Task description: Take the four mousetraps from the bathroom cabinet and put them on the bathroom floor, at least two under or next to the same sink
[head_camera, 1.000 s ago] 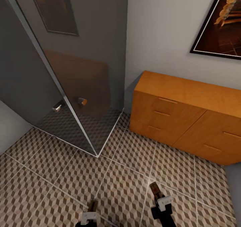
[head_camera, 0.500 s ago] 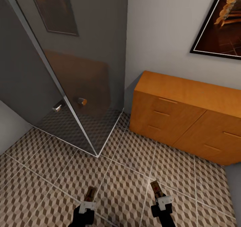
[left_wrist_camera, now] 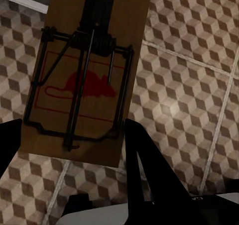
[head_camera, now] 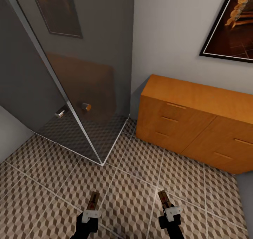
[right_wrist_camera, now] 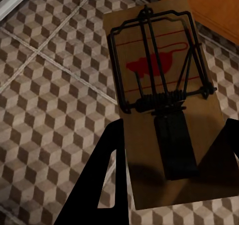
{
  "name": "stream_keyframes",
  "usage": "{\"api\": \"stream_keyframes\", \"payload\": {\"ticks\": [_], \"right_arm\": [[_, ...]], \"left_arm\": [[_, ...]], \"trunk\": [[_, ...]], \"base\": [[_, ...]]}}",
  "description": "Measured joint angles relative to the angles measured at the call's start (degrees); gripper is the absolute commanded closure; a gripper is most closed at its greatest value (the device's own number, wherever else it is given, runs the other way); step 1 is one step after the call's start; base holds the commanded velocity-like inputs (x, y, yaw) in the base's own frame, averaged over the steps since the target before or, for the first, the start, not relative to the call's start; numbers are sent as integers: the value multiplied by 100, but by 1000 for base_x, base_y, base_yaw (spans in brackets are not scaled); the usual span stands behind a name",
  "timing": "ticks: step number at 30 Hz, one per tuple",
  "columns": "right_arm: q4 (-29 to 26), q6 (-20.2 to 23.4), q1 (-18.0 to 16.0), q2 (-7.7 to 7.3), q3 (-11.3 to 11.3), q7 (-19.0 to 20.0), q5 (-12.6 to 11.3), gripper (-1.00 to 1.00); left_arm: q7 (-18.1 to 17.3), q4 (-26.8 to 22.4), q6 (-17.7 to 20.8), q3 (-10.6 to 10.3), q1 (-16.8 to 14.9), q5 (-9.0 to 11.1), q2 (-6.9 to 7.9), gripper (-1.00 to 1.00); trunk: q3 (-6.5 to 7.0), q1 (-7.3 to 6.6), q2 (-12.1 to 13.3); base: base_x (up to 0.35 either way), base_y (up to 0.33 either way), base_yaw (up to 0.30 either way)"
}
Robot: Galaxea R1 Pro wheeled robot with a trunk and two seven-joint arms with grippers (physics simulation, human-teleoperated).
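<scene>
Left end effector (head_camera: 92, 211): closed on one trap (head_camera: 93, 200), held above the floor (head_camera: 52, 182). Right end effector (head_camera: 168, 209): closed on a second trap (head_camera: 162, 198), likewise aloft. Cabinet (head_camera: 196, 119): ahead right, drawers shut. Sink: unseen. Risk: traps released here may land away from the sink; thin boards could slip from the grip in transit.

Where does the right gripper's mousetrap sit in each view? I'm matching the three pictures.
Head view: mousetrap near the bottom edge, right of centre, in the right gripper.
Right wrist view: central, between dark fingers.
Left wrist view: another mousetrap is there.
Shared landmark: the bathroom floor.
</scene>
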Motion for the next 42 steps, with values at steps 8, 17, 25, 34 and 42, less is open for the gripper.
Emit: {"api": "stream_keyframes", "payload": {"ticks": [8,17,25,34,42], "right_arm": [[0,7,0,-5,-1,3,0,100],[0,9,0,7,2,3,-4,100],[0,12,0,10,2,3,-8,100],[0,34,0,8,-1,3,-5,100],[0,29,0,6,-1,3,-5,100]], "left_arm": [[-8,-3,-8,-20,0,-13,0,100],[-11,-6,-8,-22,0,-14,-1,100],[-16,-6,-8,-22,0,-15,-1,100],[-18,-6,-9,-22,0,-14,-1,100],[-18,-14,-8,-28,0,-15,-1,100]], "trunk": [[0,0,0],[0,0,0],[0,0,0],[0,0,0],[0,0,0]], "base": [[0,0,0],[0,0,0],[0,0,0],[0,0,0],[0,0,0]]}}
